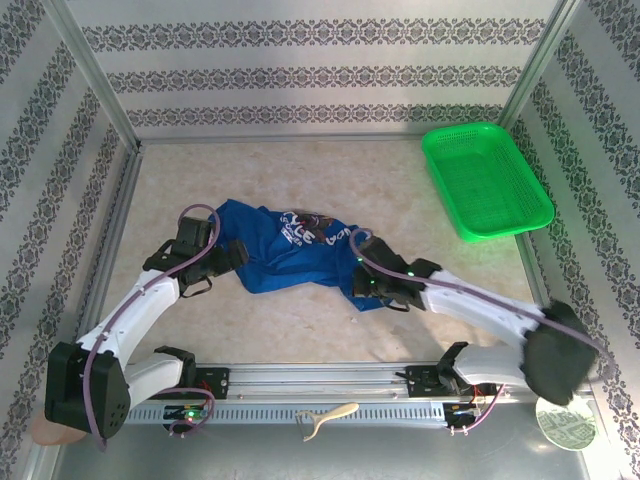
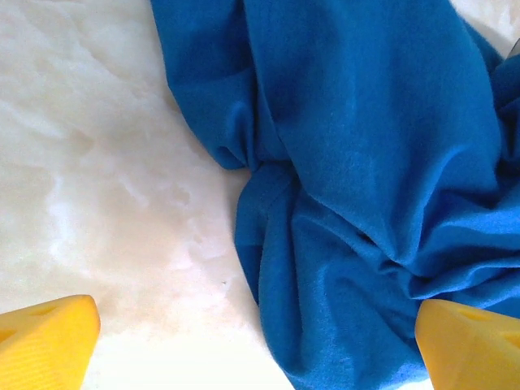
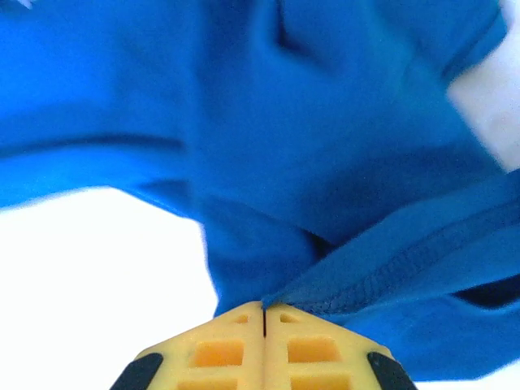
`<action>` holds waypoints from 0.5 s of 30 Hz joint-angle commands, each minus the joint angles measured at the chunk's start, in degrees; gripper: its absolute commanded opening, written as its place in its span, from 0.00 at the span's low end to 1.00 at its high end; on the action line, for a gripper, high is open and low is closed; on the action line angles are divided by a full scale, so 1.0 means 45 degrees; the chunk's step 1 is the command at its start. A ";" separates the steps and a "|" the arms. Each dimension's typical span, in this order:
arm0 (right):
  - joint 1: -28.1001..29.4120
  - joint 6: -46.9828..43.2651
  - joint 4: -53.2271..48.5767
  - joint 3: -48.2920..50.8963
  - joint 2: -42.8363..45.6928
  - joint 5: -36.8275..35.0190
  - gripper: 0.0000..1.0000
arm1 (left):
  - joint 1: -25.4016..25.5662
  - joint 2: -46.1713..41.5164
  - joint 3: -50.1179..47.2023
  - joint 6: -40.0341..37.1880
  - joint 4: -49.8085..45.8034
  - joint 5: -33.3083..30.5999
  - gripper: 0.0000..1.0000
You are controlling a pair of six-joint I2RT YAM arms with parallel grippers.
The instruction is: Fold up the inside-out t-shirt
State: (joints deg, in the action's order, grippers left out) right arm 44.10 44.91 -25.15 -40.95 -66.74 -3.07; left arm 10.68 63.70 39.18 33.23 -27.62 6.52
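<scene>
The royal-blue t-shirt point(image 1: 285, 250) lies crumpled in the middle of the table, with its graphic and pale lettering point(image 1: 305, 232) showing on top. My left gripper point(image 1: 232, 255) is at the shirt's left end. Its yellow fingers point(image 2: 49, 345) stand wide apart in the left wrist view, and this open gripper point(image 2: 258, 345) straddles a fold of the t-shirt point(image 2: 366, 162) and bare table. My right gripper point(image 1: 362, 283) is at the shirt's right end. In the right wrist view this gripper point(image 3: 264, 309) is shut, pinching a stitched hem of the t-shirt point(image 3: 325, 146) at its tips.
A green mesh basket point(image 1: 487, 180) sits at the back right. Patterned walls point(image 1: 300, 75) enclose the table on three sides. The arms' mounting rail point(image 1: 320, 383) runs along the near edge, with a pale hook-shaped item point(image 1: 325, 418) on it.
</scene>
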 commanded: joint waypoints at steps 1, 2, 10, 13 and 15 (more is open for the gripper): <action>-0.0585 0.0292 -0.0647 0.0073 0.2893 -0.0676 0.00 | -0.0189 0.0758 0.0290 -0.0358 0.0717 0.0820 1.00; -0.0898 0.0384 -0.0825 0.0113 0.3483 -0.0567 0.00 | -0.0204 0.1033 0.0373 -0.0335 0.0990 0.1050 1.00; -0.3166 0.0070 -0.1758 0.0067 0.5124 0.0776 0.00 | -0.0148 0.3660 0.0960 0.0419 0.3598 0.2734 0.87; -0.3341 0.0064 -0.1703 0.0057 0.5125 0.0877 0.00 | 0.0050 0.4348 0.0759 0.0842 0.4531 0.3164 0.80; -0.3529 0.0060 -0.1473 0.0020 0.5067 0.1155 0.00 | 0.0357 0.4780 0.0617 0.1069 0.5041 0.3208 0.75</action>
State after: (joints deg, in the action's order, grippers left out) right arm 29.06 45.71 -31.57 -40.82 -43.99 -0.12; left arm 10.87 83.31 42.02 35.94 -11.49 18.31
